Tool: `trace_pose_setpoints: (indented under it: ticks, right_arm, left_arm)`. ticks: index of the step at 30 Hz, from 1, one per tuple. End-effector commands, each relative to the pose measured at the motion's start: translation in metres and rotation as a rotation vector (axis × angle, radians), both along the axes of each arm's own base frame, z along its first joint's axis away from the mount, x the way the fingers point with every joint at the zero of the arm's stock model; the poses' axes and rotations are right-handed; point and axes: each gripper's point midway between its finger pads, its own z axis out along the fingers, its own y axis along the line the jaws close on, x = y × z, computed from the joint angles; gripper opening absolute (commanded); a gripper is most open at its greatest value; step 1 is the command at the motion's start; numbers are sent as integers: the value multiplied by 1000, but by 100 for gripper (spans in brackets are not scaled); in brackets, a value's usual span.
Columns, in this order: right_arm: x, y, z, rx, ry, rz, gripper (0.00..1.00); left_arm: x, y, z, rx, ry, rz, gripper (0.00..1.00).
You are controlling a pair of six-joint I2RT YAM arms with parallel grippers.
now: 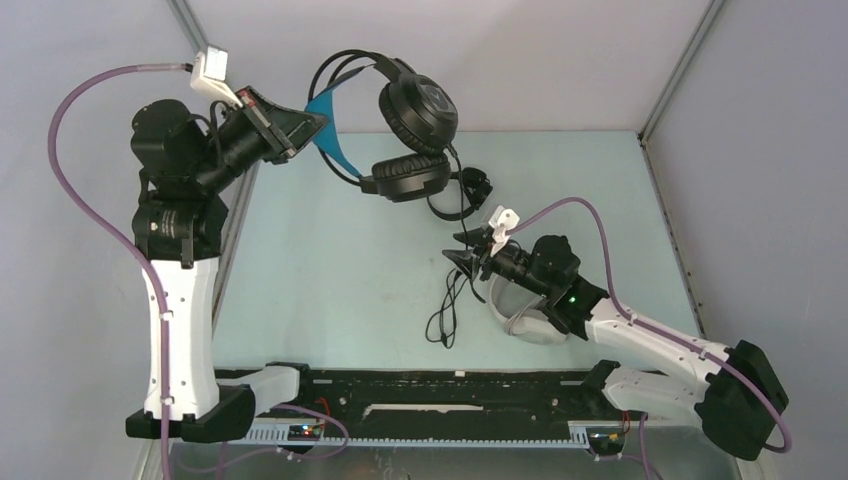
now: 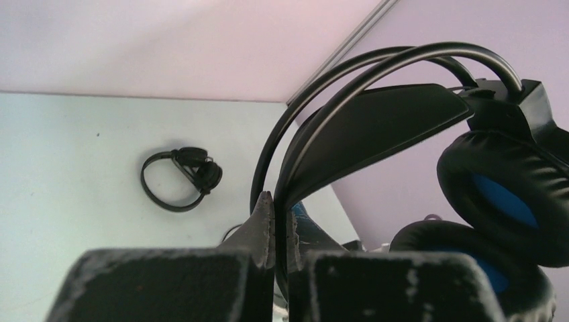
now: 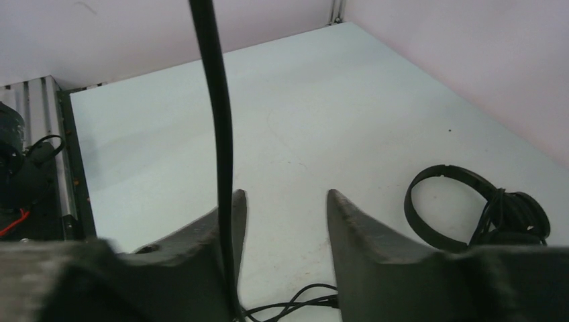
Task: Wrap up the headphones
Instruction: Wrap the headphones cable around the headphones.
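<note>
My left gripper (image 1: 316, 126) is raised at the back left and shut on the headband of the bulky black over-ear headset (image 1: 418, 110) with blue lining, holding it in the air. The pinched band shows in the left wrist view (image 2: 349, 134). The headset's black cable (image 1: 447, 300) hangs down to the table and crosses in front of one finger of my right gripper (image 3: 285, 198), which is open and empty at table centre (image 1: 462, 256). The small black on-ear headset (image 1: 468, 188) lies behind it. The white over-ear headset (image 1: 528, 320) lies mostly hidden under my right arm.
The pale table (image 1: 330, 260) is walled at the back and both sides. The small black headset also shows in the left wrist view (image 2: 181, 178) and the right wrist view (image 3: 470, 215). Loose cable loops (image 3: 302, 302) lie on the table below my right fingers. A black rail (image 1: 420, 385) runs along the near edge.
</note>
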Motion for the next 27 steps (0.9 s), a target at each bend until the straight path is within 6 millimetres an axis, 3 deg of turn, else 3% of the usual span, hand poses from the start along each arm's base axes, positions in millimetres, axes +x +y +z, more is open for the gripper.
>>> trace_pose_setpoints:
  ticks: [1,7,14,27]
  right_arm:
    - [4,5,22,83,-51,-3,37]
    - [8,10,28,107,-75,6,0]
    - [15,21,52,112,-114,30,0]
    - [25,33,73,103,-150,44,0]
  left_arm:
    - [-22,-12,35,-94,-100,-100,0]
    - [-24,-21,26,-102,-88,-179,0]
    - [-36,-45,-24,-35,-7,-354,0]
    - [-95,-103,-76,-4,54,-708,0]
